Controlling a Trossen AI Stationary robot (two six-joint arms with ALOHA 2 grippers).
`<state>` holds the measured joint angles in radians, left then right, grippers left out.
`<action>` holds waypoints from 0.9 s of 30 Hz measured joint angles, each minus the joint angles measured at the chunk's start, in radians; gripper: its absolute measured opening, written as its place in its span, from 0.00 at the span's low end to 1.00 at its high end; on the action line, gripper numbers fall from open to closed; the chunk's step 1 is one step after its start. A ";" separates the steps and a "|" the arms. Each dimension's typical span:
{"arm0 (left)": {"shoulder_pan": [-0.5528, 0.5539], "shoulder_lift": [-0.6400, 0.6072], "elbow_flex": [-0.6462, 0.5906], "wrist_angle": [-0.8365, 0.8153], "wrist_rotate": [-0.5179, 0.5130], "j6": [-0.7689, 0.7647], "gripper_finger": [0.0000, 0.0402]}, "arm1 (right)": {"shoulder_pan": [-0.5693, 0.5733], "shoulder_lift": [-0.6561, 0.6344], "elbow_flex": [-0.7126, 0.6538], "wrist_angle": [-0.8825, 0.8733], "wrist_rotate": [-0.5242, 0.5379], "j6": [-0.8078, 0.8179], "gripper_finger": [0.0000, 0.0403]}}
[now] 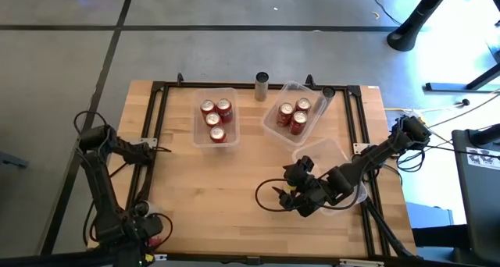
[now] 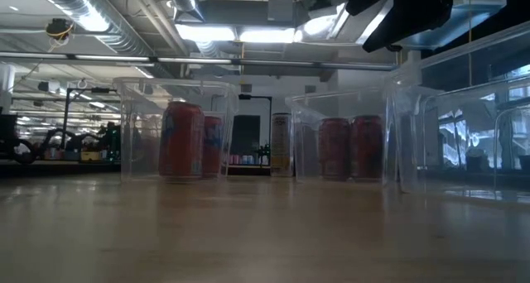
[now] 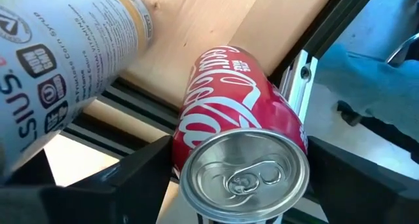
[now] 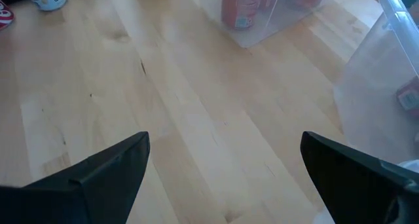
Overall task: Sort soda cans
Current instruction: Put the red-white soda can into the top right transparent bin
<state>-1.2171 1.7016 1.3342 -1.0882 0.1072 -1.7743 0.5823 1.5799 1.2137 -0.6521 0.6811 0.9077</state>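
Right up against the left wrist camera lies a red can, silver top toward the lens, sitting between the left gripper's dark fingers; they flank it closely, though I cannot tell if they actually press on it. Beside it is a pale can with printed labels, tilted, at the table's left edge over the black frame rail.

From above, four red cans stand in the left bin at the back middle of the table, and three more cans stand in the angled bin to its right. A dark grey can stands upright between the two bins, at the back edge.

Over on the right, the right gripper hangs above bare wood near the front, fingers spread wide with nothing between them. A third clear bin lies under that arm.

Low across the tabletop, the red cans show through the clear walls, with the right arm overhead.
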 joint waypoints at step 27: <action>-0.013 0.002 -0.001 0.006 -0.057 0.000 0.70 | 0.000 0.037 0.002 0.005 -0.001 0.000 0.98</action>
<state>-1.2304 1.7039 1.3335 -1.0826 0.0498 -1.7739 0.5823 1.6165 1.2152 -0.6470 0.6803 0.9077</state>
